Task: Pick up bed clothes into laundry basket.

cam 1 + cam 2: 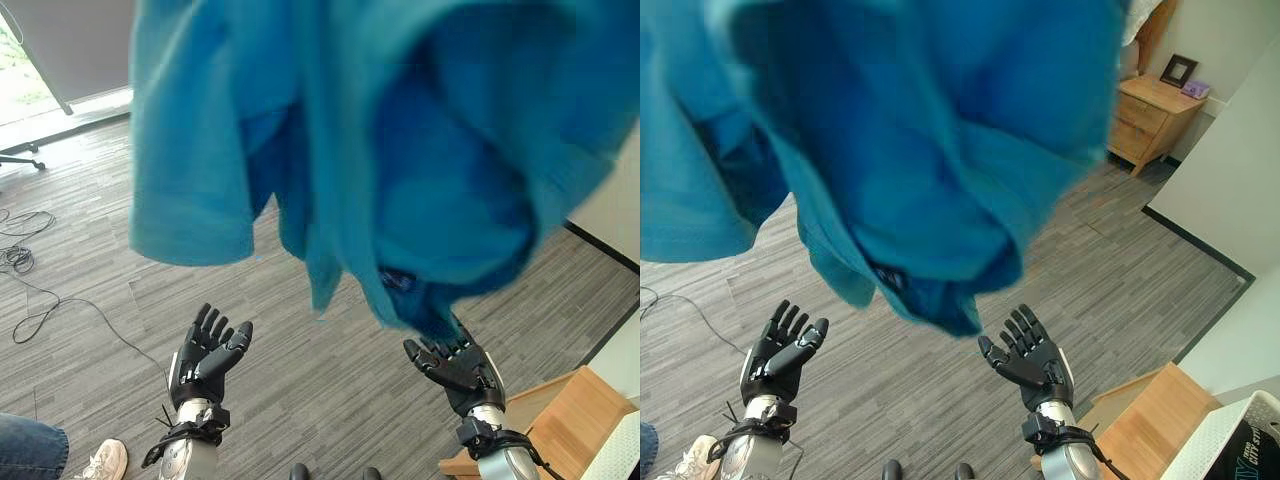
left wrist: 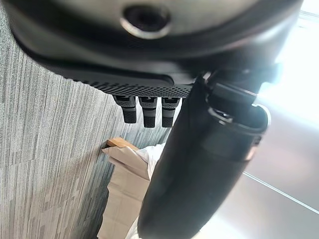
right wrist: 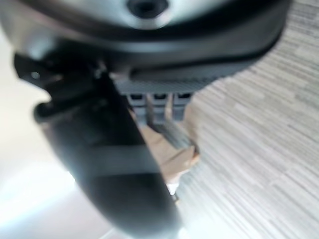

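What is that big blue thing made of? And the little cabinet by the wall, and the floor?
The blue garment looks like soft, matte knit cloth, maybe fleece: it droops in loose folds. The bedside cabinet seems to be light wood with a smooth finish; its grain and drawer fronts show. The floor looks like grey plank laminate or vinyl, given its long streaky strips, but I cannot tell which.

Both eye views are looking steeply down from the head at the grey plank floor (image 1: 90, 300), sharing a blue cloth (image 1: 920, 150) hanging very close before the lenses. Each wrist view is looking along its own hand from very close toward the same floor.
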`<state>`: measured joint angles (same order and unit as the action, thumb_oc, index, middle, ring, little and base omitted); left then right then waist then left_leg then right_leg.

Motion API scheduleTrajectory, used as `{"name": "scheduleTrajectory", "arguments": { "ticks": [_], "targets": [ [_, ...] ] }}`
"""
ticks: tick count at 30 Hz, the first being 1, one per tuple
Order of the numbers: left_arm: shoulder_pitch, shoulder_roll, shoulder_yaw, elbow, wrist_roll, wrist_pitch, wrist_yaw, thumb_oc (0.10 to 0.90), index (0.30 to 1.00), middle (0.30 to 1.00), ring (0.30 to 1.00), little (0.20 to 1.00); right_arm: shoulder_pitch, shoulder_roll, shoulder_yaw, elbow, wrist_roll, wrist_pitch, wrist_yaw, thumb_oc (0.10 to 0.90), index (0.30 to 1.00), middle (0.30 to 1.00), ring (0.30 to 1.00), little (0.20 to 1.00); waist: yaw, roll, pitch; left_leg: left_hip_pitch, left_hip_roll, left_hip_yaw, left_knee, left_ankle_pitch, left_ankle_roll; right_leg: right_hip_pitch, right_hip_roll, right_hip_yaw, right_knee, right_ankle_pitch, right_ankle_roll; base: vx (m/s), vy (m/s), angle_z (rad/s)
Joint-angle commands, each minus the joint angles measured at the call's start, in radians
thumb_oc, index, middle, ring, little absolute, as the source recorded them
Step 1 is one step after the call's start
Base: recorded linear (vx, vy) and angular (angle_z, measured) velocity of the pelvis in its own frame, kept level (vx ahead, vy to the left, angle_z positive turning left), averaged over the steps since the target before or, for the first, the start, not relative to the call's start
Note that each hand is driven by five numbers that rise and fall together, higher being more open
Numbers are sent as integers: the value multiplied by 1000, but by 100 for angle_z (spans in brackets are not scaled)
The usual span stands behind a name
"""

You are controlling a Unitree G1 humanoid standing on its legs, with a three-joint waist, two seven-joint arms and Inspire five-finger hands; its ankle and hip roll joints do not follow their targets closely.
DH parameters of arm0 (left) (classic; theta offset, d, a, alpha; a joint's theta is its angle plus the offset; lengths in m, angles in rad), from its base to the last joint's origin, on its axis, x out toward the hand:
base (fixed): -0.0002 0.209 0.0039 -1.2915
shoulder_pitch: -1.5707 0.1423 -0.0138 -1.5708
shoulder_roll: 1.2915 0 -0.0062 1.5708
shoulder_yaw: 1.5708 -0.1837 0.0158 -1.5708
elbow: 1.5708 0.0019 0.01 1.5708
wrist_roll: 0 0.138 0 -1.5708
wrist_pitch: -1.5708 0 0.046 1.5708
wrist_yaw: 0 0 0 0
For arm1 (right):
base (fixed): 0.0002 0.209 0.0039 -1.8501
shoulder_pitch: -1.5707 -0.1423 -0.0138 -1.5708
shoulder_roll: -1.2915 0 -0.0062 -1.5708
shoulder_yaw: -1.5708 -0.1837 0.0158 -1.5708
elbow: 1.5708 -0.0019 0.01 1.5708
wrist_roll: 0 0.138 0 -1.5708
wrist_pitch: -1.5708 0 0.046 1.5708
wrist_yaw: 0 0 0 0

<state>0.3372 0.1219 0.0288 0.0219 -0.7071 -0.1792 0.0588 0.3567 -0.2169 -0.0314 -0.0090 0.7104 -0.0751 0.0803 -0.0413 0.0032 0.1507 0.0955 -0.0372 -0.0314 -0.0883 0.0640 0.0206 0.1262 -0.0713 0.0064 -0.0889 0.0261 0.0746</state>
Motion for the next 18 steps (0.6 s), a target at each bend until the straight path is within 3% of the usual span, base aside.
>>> {"name": "scheduleTrajectory", "arguments": {
  "ticks": [1,18],
  "targets": [
    [-63,52,38,-119,-11,-73,-21,800,900,900,900,900,-56,12,-21,-79,8,-68,14,800,900,900,900,900,5,-19,-55,22,42,-69,41,-133,-15,-34,-11,45,95,-125,16,0,0,0],
    [-72,50,36,-115,-12,-75,-19,800,900,900,900,900,-61,13,-19,-71,3,-68,12,800,900,900,900,900,-10,-21,-53,37,48,-43,34,-140,-17,-28,-6,60,82,-121,16,-1,0,-4]
  ]
}}
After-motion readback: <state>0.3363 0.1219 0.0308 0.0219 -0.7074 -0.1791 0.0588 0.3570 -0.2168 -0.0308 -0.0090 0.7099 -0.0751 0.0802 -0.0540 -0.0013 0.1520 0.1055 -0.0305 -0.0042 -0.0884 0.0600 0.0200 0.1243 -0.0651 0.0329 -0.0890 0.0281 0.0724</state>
